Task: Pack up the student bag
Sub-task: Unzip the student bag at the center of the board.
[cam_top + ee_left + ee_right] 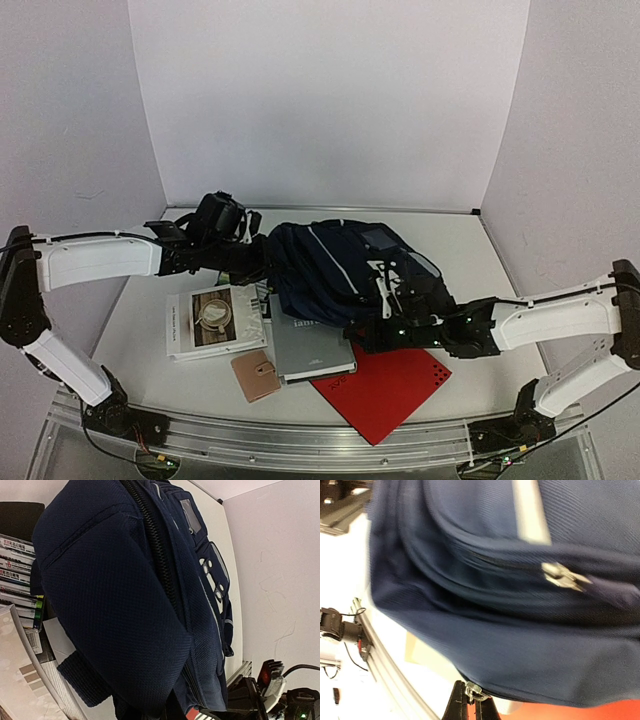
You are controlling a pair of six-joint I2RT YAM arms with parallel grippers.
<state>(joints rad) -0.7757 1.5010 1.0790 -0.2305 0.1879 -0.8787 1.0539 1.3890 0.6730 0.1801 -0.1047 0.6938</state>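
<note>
At the centre of the table [480, 270], one student bag [330, 262] lies slumped in dark navy fabric, its near edge overlapping the top of a grey book [310, 350]. I am working two arms from either side.

The left gripper [258, 262] is at the bag's left end. Its jaws are pressed together and buried against the cloth, and I cannot tell what, if anything, they pinch. The left wrist camera is about half filled by the bag's mesh-textured fabric and one heavy black zip line.

The right gripper [469, 703] reaches in from the near right, fingers closed on a small metal zipper pull [472, 694] at the bag's lower seam. A second zipper slider [562, 575] sits higher on the same panel, untouched, beside one pale grey stripe [532, 510]. That view is blurred.

Around the bag I count four loose items:
- one coffee-cover book [215, 320], to the left
- the grey book
- one tan wallet [256, 377], just in front of the two books
- one red sheet [385, 385], lying under the right forearm

The left wrist view also shows a row of markers [17, 580] with printed barrels, packed tight against the bag. The count is unclear. A metal rail [300, 440] runs along the near edge.
</note>
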